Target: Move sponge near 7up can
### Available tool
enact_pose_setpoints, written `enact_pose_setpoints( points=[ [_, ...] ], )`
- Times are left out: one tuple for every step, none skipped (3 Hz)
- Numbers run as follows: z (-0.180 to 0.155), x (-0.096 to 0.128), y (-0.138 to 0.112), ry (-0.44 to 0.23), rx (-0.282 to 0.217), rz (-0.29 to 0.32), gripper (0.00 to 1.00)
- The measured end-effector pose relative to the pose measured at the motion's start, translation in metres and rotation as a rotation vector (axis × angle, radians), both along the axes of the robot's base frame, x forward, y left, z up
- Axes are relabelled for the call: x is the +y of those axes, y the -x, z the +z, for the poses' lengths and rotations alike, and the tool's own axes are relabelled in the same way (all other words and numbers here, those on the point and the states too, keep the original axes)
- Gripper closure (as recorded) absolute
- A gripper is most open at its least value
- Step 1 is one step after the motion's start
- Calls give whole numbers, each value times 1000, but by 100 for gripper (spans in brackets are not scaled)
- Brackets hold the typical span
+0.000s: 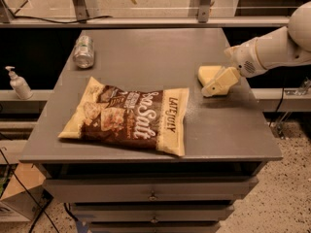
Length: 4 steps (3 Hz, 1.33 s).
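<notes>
The pale yellow sponge (206,74) lies on the right side of the grey table (146,57). My gripper (219,83), cream-coloured on a white arm coming in from the right, sits right at the sponge's near-right side and overlaps it in the camera view. The silvery 7up can (83,51) lies on its side at the far left of the table, well away from the sponge.
A large brown-and-cream chip bag (129,116) lies flat at the front middle of the table, between the sponge and the can. A white pump bottle (19,83) stands on a lower shelf to the left. Drawers sit below the tabletop.
</notes>
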State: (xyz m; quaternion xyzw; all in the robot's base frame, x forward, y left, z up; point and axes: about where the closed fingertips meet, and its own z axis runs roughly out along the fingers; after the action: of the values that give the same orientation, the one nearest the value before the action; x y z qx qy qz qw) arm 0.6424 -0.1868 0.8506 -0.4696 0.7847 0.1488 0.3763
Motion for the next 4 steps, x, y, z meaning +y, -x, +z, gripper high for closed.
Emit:
enact_pose_setpoints(
  points=[
    [-19, -4, -12, -7, 35, -15, 0],
    [-29, -7, -18, -13, 68, -31, 18],
    [-26, -4, -18, -1, 67, -22, 42],
    [-8, 7, -18, 3, 33, 7, 64]
  ],
)
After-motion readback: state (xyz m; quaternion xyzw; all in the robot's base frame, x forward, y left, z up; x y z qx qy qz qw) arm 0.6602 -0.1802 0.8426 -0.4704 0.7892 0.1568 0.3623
